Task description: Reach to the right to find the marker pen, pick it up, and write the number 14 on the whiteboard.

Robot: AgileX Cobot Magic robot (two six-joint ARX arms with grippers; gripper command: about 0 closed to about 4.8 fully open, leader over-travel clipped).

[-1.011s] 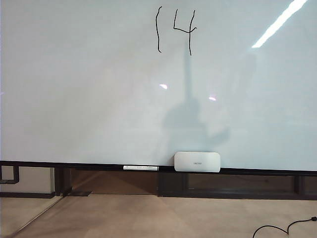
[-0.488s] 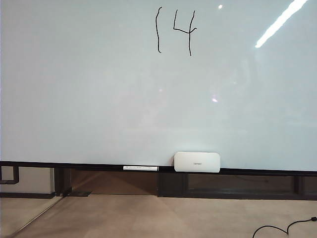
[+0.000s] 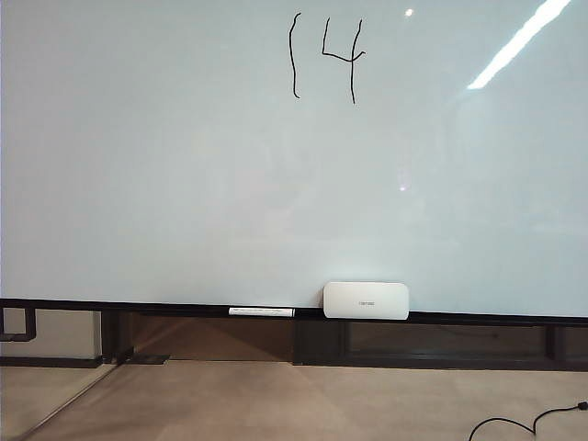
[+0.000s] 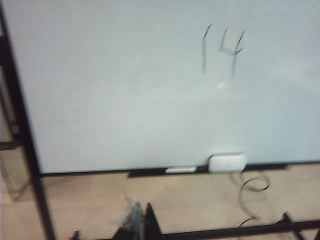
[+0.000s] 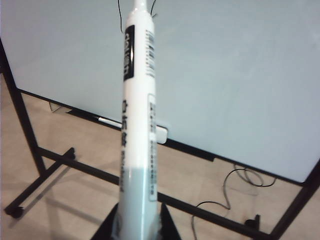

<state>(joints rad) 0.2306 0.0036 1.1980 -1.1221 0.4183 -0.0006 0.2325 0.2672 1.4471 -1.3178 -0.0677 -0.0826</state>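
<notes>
Marker pen (image 5: 137,130) tip cropped | right fingers (image 5: 136,222) pinch it | left fingers (image 4: 137,222) blurred, unreadable

My right tool (image 5: 136,227) shows only at the edge of the right wrist view: two dark fingers (image 5: 107,227) closed around the base of the marker pen (image 5: 137,125), which stands straight out from the grip. My left tool (image 4: 142,225) shows only dark finger tips at the frame edge, blurred; its opening cannot be judged. Neither arm appears in the exterior view
</notes>
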